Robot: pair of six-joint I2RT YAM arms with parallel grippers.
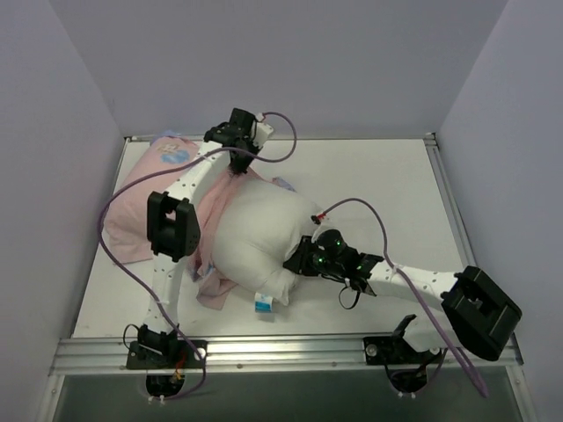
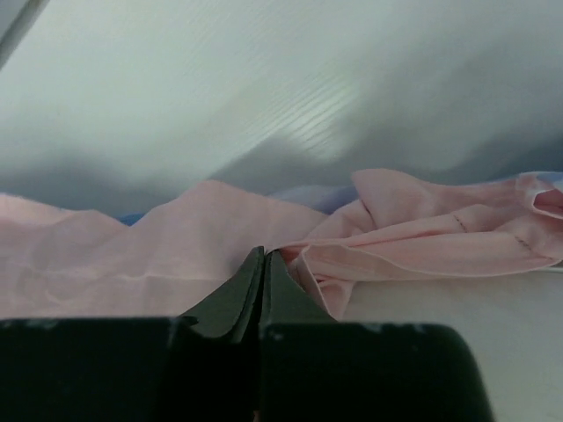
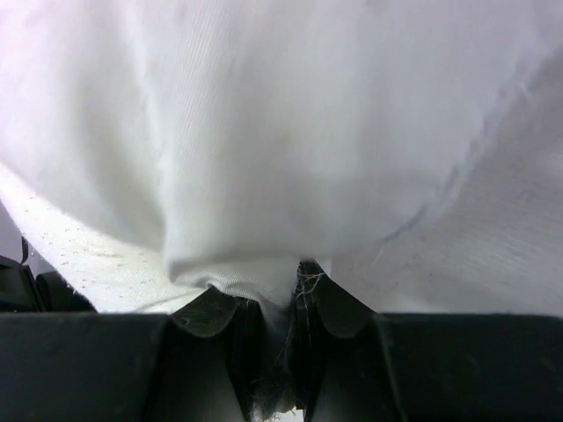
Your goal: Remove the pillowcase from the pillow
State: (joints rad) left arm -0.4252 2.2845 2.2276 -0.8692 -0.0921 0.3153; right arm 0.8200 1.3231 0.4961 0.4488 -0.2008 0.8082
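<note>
**Worktop** (image 1: 387, 202): the white surface fills the middle of the top view, with grey walls on three sides.

**The pillow** (image 1: 259, 233): you find it plump and white at centre frame. Its left part is covered by pink cloth and its right part is bare.

**The pillowcase** (image 1: 132, 211): it lies limp, pink side up, spreading from the pillow toward the upper left. A blue print shows at its far corner. It is bunched around the pillow's left end and under its lower edge.

**Left arm** (image 1: 198, 171): it crosses above the pillowcase and hides part of it from you.

**Right arm** (image 1: 422, 281): it reaches in from the lower right.

**Right pincer** (image 1: 295, 262): it is clenched on the pillow's right edge. The wrist view shows white fabric (image 3: 281, 132) gathered between the fingers.

**Left pincer** (image 1: 237, 163): it sits at the upper edge of the pillow. Its fingers (image 2: 251, 281) are pressed together at a fold of pink cloth (image 2: 422, 229). You cannot tell whether any cloth is caught.

**Label** (image 1: 263, 303): this small blue-and-white tag sits at the pillow's lower edge.

**Purple cable** (image 1: 369, 211): it loops above the right arm.
</note>
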